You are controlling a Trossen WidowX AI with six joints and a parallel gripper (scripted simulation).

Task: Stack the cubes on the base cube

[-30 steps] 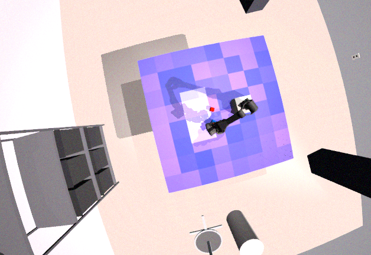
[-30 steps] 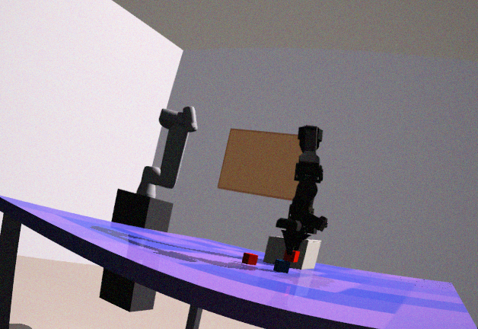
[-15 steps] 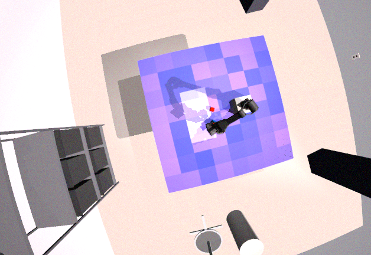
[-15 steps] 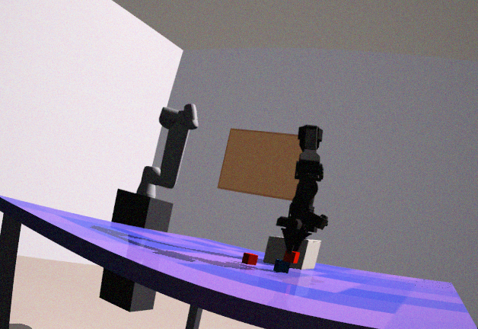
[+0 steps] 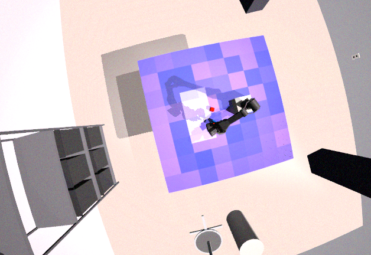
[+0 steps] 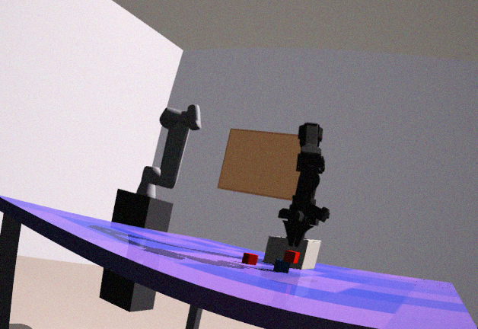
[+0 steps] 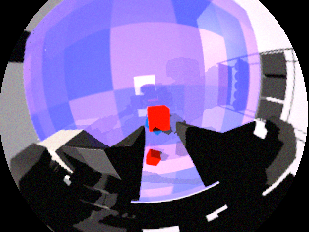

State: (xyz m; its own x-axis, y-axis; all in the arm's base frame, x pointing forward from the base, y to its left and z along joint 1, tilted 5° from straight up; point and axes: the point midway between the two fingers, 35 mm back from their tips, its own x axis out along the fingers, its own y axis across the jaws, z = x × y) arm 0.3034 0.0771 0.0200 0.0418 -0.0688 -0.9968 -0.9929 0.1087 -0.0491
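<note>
The dark blue base cube [image 5: 214,121] [image 6: 282,266] [image 7: 156,132] stands on the table, partly hidden by a red cube in the wrist view. That red cube [image 6: 291,257] [image 7: 158,118] sits over one top corner of it and looks level; its exact overhang is hard to judge. My gripper [image 6: 294,244] [image 7: 159,127] is open just above this cube, with a finger on either side in the wrist view and nothing between the fingertips. The other red cube [image 5: 211,108] [image 6: 250,258] [image 7: 154,157] lies on the table, a short way from the base cube.
A pale block [image 5: 238,105] [image 6: 275,247] stands on the table [image 5: 210,167] near my arm's base. The arm's shadow falls across the tabletop. A grey arm [image 6: 173,154] on a black pedestal stands beyond the table.
</note>
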